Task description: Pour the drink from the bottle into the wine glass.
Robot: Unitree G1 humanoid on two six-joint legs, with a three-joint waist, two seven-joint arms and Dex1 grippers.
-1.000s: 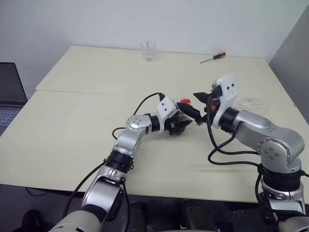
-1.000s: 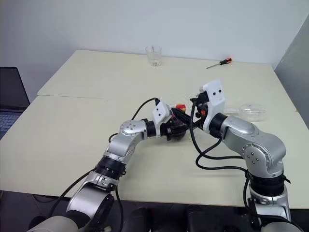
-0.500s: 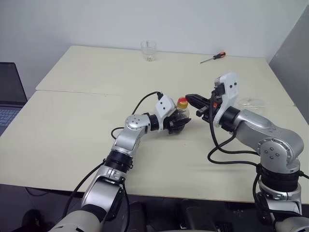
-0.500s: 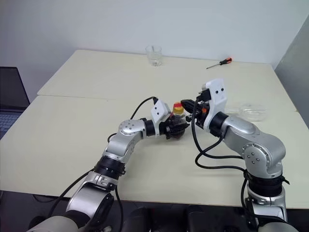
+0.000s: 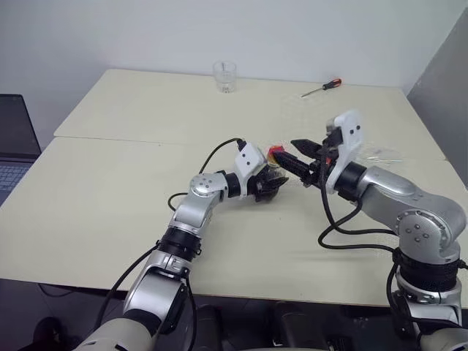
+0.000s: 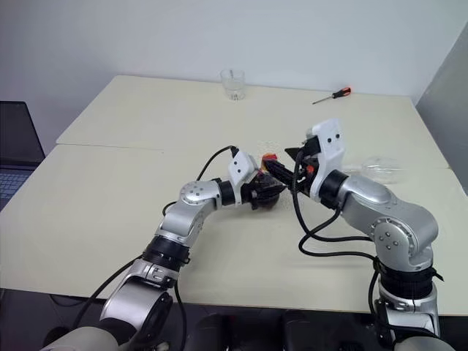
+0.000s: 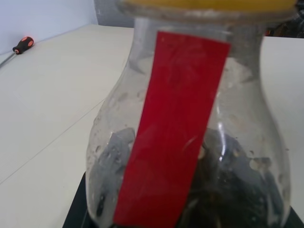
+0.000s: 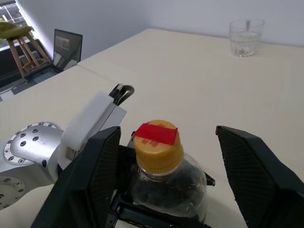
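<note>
1. left gripper point(image 5: 272, 183) is clamped round the lower body of the bottle point(image 8: 166, 178), holding it upright near the middle of the table point(image 5: 110, 190).
2. from the left wrist view the bottle's clear rounded body fills close in, red strip point(image 7: 173, 128) running down its front, dark drink point(image 7: 223, 190) sitting low inside.
3. cap point(image 8: 158, 145) is on, yellow-orange, with a red strip across its top.
4. right gripper point(image 8: 166, 156) is level with the cap, jaws wide apart, one finger on each side of it and neither touching.
5. right fingers point(image 5: 303, 150) point toward the left gripper, so the two grippers meet at the bottle.
6. a wine glass point(image 5: 382, 155) looks to be lying on the table to the right, beyond the right arm, well apart from the bottle; too faint to tell more.
7. a short tumbler point(image 5: 224, 76) stands at the far edge of the table, upright.
8. a screwdriver point(image 5: 323, 87) with a red and black handle lies at the far right of the table.
9. a laptop point(image 5: 14, 142) sits off the table's left edge.
</note>
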